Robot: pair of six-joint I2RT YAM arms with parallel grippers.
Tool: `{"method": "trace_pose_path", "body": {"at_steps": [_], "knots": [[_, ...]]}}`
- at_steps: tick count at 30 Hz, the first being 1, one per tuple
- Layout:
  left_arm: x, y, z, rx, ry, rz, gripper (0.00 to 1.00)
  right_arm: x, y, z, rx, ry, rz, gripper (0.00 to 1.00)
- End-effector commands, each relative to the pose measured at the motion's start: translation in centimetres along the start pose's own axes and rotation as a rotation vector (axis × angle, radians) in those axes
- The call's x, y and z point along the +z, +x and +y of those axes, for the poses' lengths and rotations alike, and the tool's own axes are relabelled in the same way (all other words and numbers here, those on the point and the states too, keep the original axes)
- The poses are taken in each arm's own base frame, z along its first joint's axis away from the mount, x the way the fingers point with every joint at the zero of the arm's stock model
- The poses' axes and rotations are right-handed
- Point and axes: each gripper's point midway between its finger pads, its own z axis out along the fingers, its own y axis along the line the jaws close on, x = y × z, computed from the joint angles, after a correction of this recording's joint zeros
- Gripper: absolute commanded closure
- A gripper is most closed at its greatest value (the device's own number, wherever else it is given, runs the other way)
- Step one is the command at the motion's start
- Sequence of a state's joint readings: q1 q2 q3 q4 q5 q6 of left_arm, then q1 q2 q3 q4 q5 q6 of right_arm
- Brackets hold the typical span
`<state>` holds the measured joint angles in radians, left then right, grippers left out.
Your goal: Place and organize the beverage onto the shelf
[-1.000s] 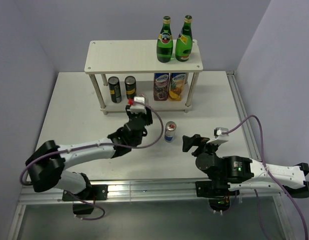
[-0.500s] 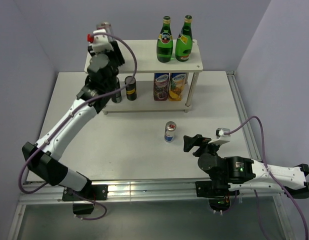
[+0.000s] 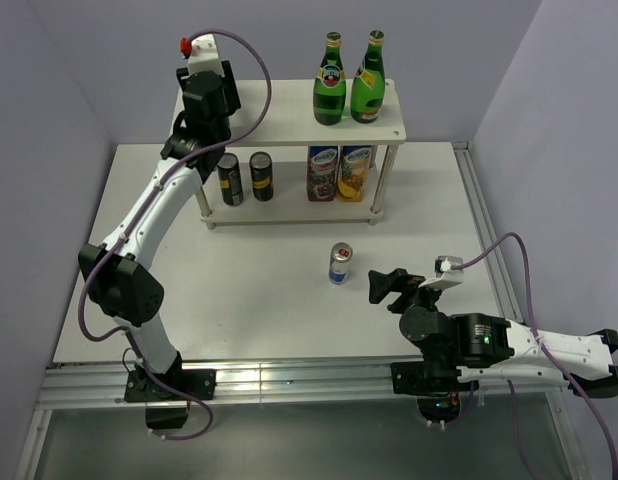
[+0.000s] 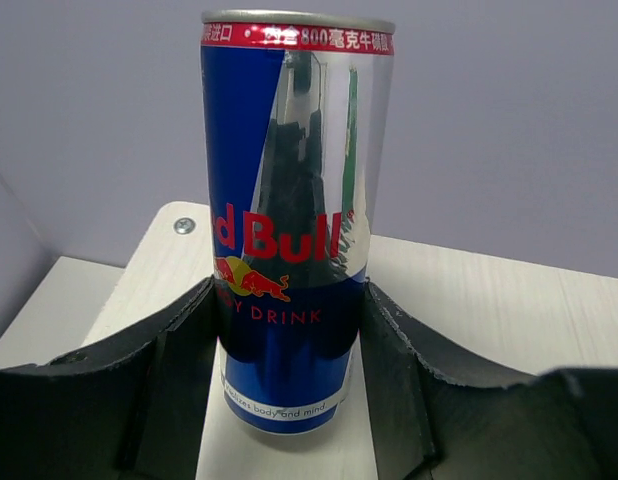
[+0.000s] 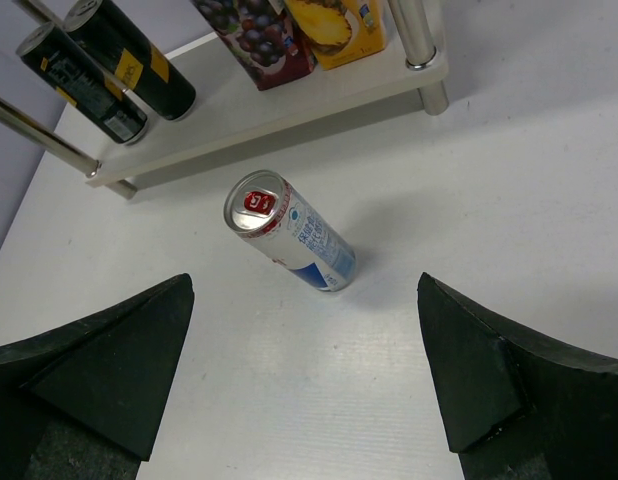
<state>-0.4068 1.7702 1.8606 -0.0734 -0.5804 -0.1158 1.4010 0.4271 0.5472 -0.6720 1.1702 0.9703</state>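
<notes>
- Black-fingered, the right gripper [image 3: 385,286] hovered low over the near right part of the white table [image 3: 239,290], its jaws spread wide with nothing between them.
- Just beyond it, one blue-and-silver can [image 3: 340,263] stood upright on the table, red tab on top, apart from the gripper and a little in front of the shelf [image 3: 279,115].
- On the shelf's lower board, two dark cans [image 3: 228,179] [image 3: 261,175] stood side by side at the left end.
- Two juice cartons [image 3: 323,172] [image 3: 354,172] stood together at the right end of that board, one printed with grapes, the other with pineapple.
- On the pale top board, two green bottles [image 3: 330,80] [image 3: 368,78] stood upright next to each other towards the right end.
- The left arm reached up and far, with the left gripper [image 4: 289,350] over the far left corner of the top board.
- Its fingers were closed against both sides of the second blue-and-silver can [image 4: 289,200], gripping it upright around the lower half.
- That can's base was right at the board near the corner screw; whether it touched the wood could not be told.
</notes>
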Motion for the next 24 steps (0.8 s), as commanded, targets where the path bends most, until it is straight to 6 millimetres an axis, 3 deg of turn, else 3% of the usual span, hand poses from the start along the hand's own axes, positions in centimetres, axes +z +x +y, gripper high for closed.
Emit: {"method": "trace_pose_path", "body": {"at_steps": [1,2,3,4,8,13,18,20,21,22,24], "knots": [[-0.8,-3.1,1.5,-0.020,-0.026,-0.055,0.99,0.2,-0.3,0.0,0.013,0.008,-0.030,0.00],[-0.9,-2.0,1.7,-0.011,-0.029,-0.040,0.99,0.2,-0.3,0.0,0.015,0.009,-0.031,0.00],[-1.4,-2.7,2.1,-0.024,-0.033,-0.058,0.98,0.2,-0.4,0.0,0.018,0.010,-0.032,0.00],[-1.4,-1.6,2.3,-0.013,-0.038,-0.041,0.98,0.1,-0.3,0.0,0.018,0.007,-0.030,0.00],[-2.1,-1.0,3.4,-0.012,-0.055,-0.032,0.98,0.1,-0.3,0.0,0.022,0.003,-0.030,0.00],[-3.3,-1.8,4.3,-0.016,-0.069,-0.038,0.91,0.1,-0.3,0.0,0.019,0.006,-0.031,0.00],[-4.4,-2.3,4.9,-0.031,-0.063,-0.046,0.63,0.2,-0.4,-0.1,0.024,0.011,-0.035,0.00],[-4.7,-1.2,5.0,-0.032,-0.057,-0.030,0.55,0.1,-0.4,-0.2,0.027,0.009,-0.036,0.00],[-5.1,-1.3,5.2,-0.040,-0.058,-0.036,0.55,0.1,-0.5,-0.2,0.029,0.007,-0.036,0.00],[-5.2,0.1,5.4,-0.030,-0.062,-0.012,0.55,0.1,-0.5,-0.2,0.035,0.004,-0.036,0.00],[-5.7,0.3,5.5,-0.059,-0.052,-0.025,0.62,0.1,-0.5,-0.2,0.037,0.004,-0.036,0.00]]}}
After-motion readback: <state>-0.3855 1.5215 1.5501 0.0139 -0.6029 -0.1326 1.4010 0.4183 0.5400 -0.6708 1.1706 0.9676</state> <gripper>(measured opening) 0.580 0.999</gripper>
